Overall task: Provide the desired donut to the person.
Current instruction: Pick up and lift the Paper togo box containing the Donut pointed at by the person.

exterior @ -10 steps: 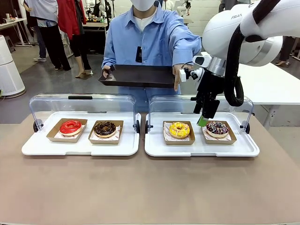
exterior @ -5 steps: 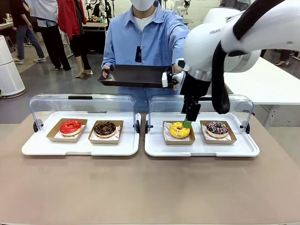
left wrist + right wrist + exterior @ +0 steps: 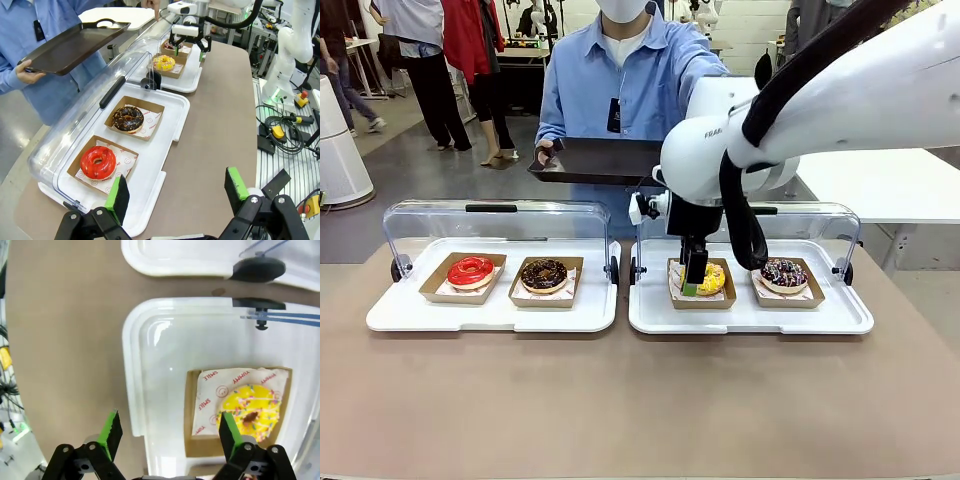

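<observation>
Moved: your right arm (image 3: 710,150) is sliding toward 9 o'clock, off the sprinkled donut (image 3: 783,272), and hovering over the yellow donut (image 3: 714,278).
Right jaws: standing wide open, holding nothing.
Left jaws: standing wide open, empty.

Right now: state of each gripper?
Left gripper: open, holding nothing.
Right gripper: open, holding nothing, above the white tray beside the yellow donut.
</observation>
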Tool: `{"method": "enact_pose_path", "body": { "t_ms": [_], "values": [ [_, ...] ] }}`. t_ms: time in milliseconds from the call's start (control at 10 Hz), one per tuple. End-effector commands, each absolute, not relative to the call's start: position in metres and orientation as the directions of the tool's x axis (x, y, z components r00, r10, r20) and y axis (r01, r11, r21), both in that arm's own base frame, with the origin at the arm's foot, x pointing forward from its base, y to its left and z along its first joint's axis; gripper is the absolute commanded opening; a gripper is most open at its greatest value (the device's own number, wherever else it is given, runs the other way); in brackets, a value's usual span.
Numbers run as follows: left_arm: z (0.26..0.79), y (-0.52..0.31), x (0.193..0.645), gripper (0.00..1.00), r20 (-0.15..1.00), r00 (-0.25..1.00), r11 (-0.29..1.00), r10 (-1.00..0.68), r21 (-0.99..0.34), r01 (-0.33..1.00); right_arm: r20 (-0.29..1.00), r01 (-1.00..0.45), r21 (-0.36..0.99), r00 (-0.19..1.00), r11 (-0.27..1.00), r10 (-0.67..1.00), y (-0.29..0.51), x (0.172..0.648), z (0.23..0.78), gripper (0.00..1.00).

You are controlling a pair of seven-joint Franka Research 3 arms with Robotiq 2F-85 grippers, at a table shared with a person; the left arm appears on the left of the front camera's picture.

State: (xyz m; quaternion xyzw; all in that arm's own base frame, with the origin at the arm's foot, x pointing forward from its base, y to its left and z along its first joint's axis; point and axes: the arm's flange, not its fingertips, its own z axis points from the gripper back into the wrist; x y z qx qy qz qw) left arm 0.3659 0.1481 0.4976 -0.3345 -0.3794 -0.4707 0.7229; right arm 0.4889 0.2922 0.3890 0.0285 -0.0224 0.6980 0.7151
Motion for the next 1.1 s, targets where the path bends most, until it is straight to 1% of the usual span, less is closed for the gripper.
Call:
{"method": "enact_pose_path", "body": {
  "t_ms": [0, 100, 200, 300, 800, 1000],
  "values": [
    [0.498, 0.149, 0.367, 1.00, 0.877, 0.251, 0.330, -0.410, -0.114, 0.937, 0.039, -1.000, 0.003, 0.013, 0.013, 0.999, 0.290, 0.507, 0.379, 1.00],
    [0.498, 0.149, 0.367, 1.00, 0.877, 0.251, 0.330, -0.410, -0.114, 0.937, 0.055, -1.000, -0.013, -0.017, -0.016, 0.998, 0.289, 0.508, 0.376, 1.00],
    [0.498, 0.149, 0.367, 1.00, 0.877, 0.251, 0.330, -0.410, -0.114, 0.937, 0.077, -0.999, -0.042, -0.008, -0.005, 0.997, 0.287, 0.508, 0.379, 1.00],
    [0.498, 0.149, 0.367, 1.00, 0.877, 0.251, 0.330, -0.410, -0.114, 0.937, 0.054, -1.000, 0.020, 0.015, 0.014, 0.998, 0.289, 0.503, 0.372, 1.00],
    [0.498, 0.149, 0.367, 1.00, 0.877, 0.251, 0.330, -0.410, -0.114, 0.937, 0.060, -1.000, 0.015, 0.008, 0.008, 0.998, 0.290, 0.504, 0.373, 1.00],
    [0.498, 0.149, 0.367, 1.00, 0.877, 0.251, 0.330, -0.410, -0.114, 0.937, 0.016, -0.998, -0.055, 0.021, 0.022, 1.000, 0.305, 0.501, 0.366, 1.00]
  ]
}}
